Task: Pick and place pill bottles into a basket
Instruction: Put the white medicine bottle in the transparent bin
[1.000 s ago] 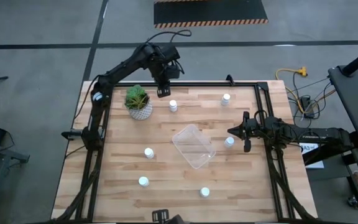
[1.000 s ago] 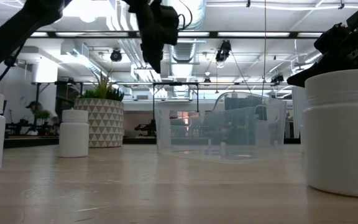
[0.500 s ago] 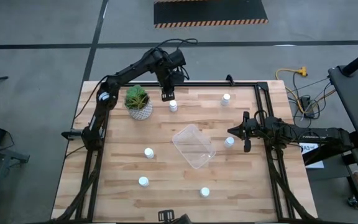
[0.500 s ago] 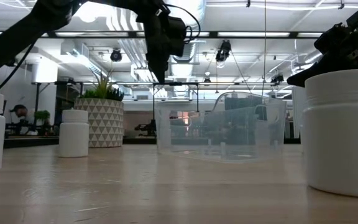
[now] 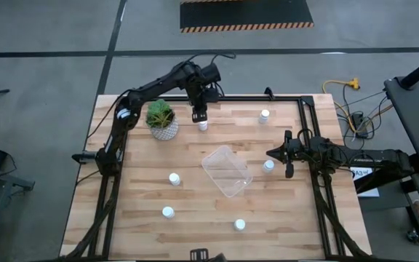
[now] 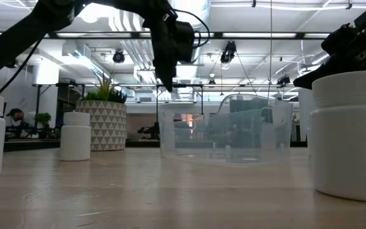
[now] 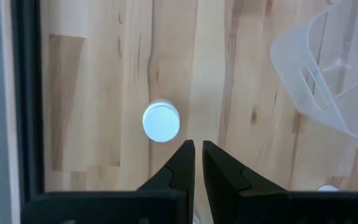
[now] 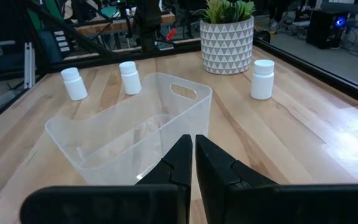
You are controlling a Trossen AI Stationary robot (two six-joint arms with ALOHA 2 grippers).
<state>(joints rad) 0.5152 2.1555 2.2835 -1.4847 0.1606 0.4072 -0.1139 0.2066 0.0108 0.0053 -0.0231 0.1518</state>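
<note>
Six small white pill bottles stand upright on the wooden table: one at the far middle [image 5: 203,125], one at the far right [image 5: 265,115], one beside the basket [image 5: 268,166], and three nearer [image 5: 174,178] [image 5: 167,212] [image 5: 239,225]. The clear basket [image 5: 226,171] rests on its base at the middle, with no bottle in it. My left gripper [image 5: 199,115] is shut, points down and hangs just on the far side of the far-middle bottle [image 7: 161,122], above it. My right gripper [image 5: 270,154] is shut and waits level at the right, facing the basket [image 8: 129,130].
A white patterned pot with a green plant [image 5: 164,125] stands left of the far-middle bottle. A dark frame rail [image 7: 23,93] runs along the table's far edge close behind my left gripper. Bare wood lies between the bottle and the basket.
My left gripper has moved toward the table's right edge and down a little, closing on the far-middle bottle, its fingers still pointing down. The bottles and the basket have stayed in place.
</note>
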